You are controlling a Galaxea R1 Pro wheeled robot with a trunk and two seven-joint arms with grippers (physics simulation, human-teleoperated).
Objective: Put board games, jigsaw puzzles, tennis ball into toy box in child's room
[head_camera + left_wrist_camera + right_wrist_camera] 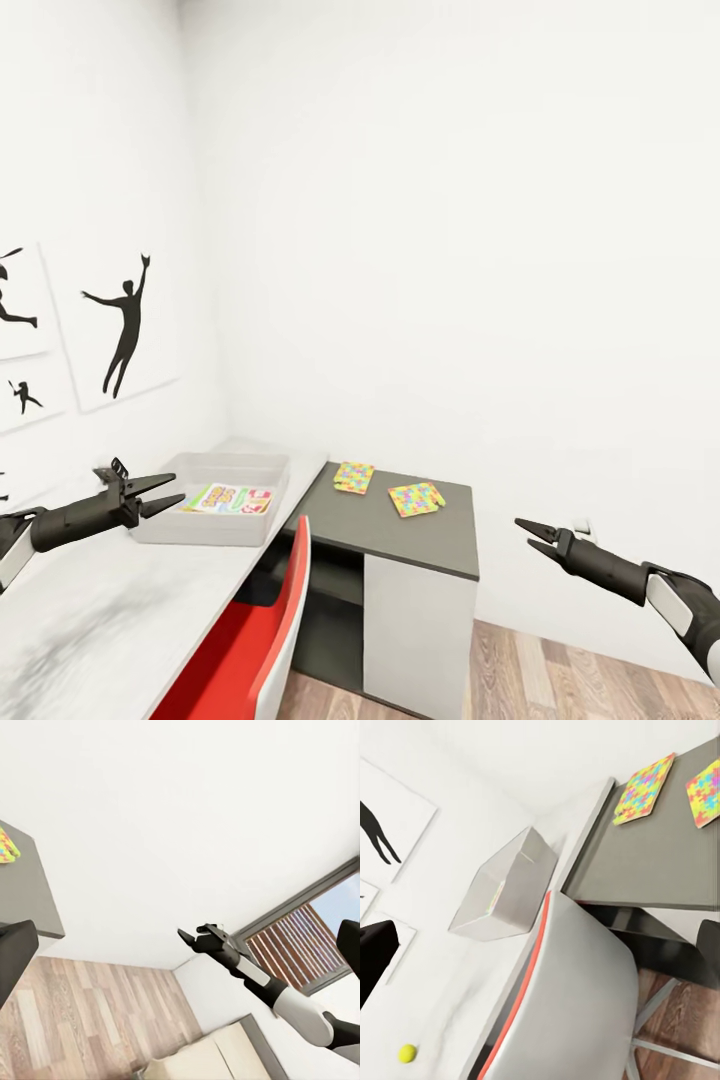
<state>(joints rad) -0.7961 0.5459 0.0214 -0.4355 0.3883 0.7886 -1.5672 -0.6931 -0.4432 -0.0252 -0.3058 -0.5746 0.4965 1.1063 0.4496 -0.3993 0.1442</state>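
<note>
We see left gripper (172,493) with jaws parted, empty, just beside toy box (175,474) on tabletop (90,610); game box (228,498) inside. Two puzzles (353,477) (416,498) flat on dark cabinet top (385,525). Tennis ball (407,1052) on tabletop. Right gripper (526,533), jaws parted, empty.

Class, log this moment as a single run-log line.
left gripper: open, empty, beside toy box | right gripper: open, empty | toy box: one board game | cabinet top: two jigsaw puzzles
</note>
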